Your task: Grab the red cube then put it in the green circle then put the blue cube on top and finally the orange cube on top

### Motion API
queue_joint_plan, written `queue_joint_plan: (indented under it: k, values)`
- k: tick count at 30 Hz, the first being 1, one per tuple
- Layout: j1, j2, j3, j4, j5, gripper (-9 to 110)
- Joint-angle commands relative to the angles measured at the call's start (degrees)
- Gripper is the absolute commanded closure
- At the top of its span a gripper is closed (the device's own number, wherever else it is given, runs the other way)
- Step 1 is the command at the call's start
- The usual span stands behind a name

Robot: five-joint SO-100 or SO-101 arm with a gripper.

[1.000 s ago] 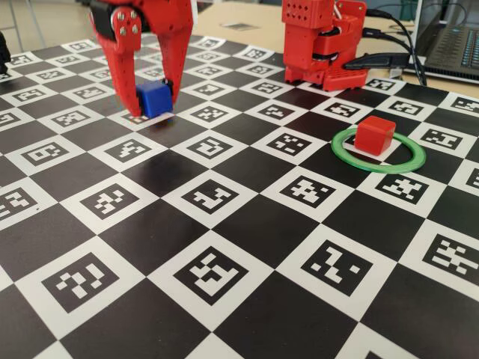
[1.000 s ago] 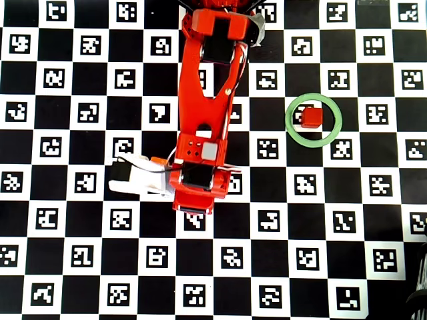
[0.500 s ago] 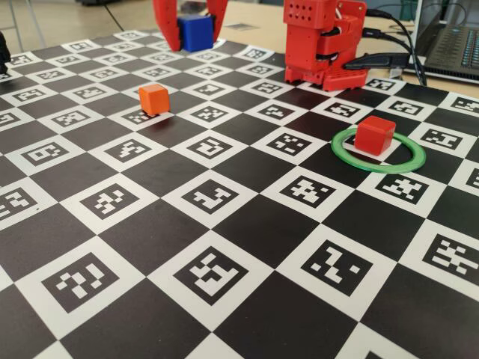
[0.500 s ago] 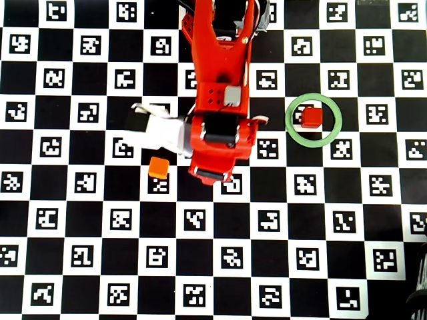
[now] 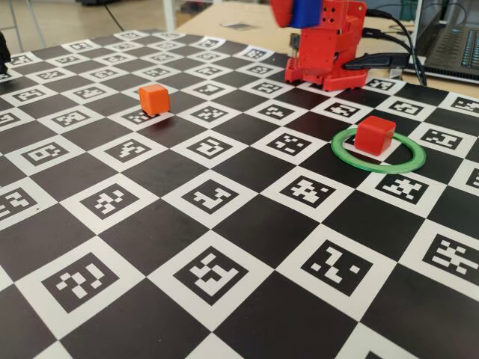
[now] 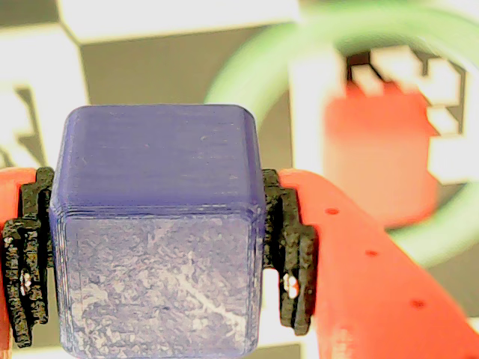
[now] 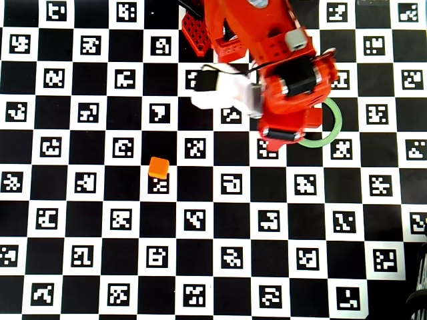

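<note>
In the wrist view my gripper (image 6: 157,254) is shut on the blue cube (image 6: 157,239), with a black pad (image 6: 288,254) pressed against each side. Beyond it, blurred, the red cube (image 6: 382,164) sits inside the green circle (image 6: 247,67). In the fixed view the red cube (image 5: 373,134) stands in the green circle (image 5: 378,166) at the right, and the blue cube (image 5: 303,10) shows at the top edge, held high. The orange cube (image 5: 153,99) sits alone on the board at the left; it also shows in the overhead view (image 7: 159,167). In the overhead view the arm hides part of the red cube and part of the green circle (image 7: 335,127).
The red arm base (image 5: 325,63) stands at the back of the checkered marker board (image 5: 224,247). Cables and a laptop (image 5: 453,41) lie at the back right. In the overhead view the arm (image 7: 287,80) reaches over the ring.
</note>
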Motion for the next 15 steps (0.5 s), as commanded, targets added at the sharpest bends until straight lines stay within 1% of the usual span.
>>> queue_joint_plan:
  k: [1, 10, 15]
  values:
    - [-5.8, 1.6, -5.2, 1.2, 4.1, 95]
    - [-15.8, -3.2, -7.2, -1.7, 10.2, 96]
    - [-18.2, -4.0, -4.1, -6.4, 10.9, 96]
